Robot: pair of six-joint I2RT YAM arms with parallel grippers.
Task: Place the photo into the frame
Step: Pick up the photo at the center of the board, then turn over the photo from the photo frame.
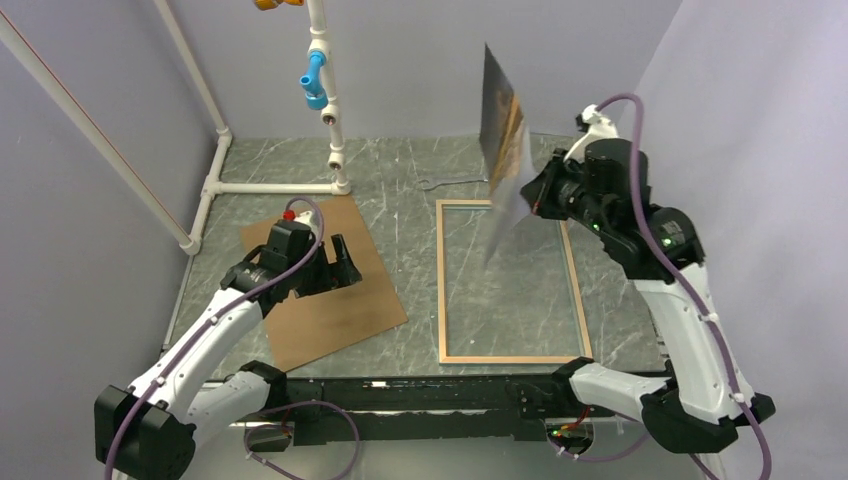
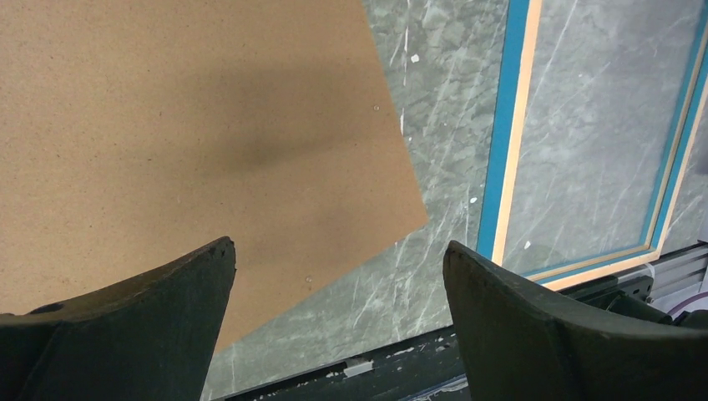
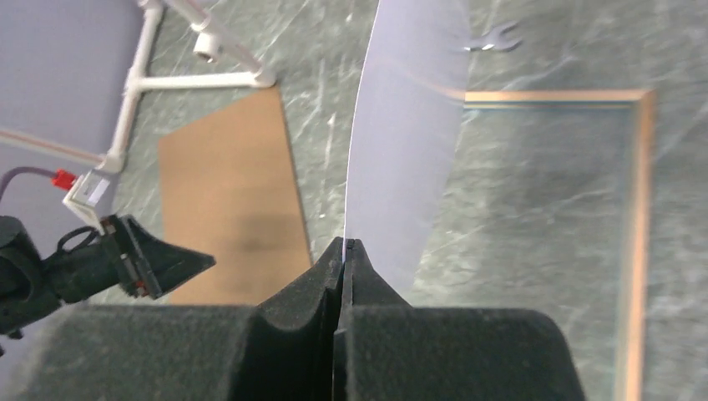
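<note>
One photo (image 1: 503,140) held edge-on over one frame (image 1: 441,290)
Picture side barely readable; the right gripper (image 3: 343,248) clenched on it, the left gripper (image 2: 338,276) released over one board (image 2: 167,125).

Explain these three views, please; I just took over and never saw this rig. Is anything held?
Two robot arms are bolted at the near edge of a grey marbled table. One picture looks down from above and behind them; the other two come from wrist cameras. The right end effector is shut on the large mountain-lake photo print, holding it roughly upright over the thin rectangular frame, which lies flat, pale tan wood side up. The left end effector hangs open and empty above the plain brown backing board.
</note>
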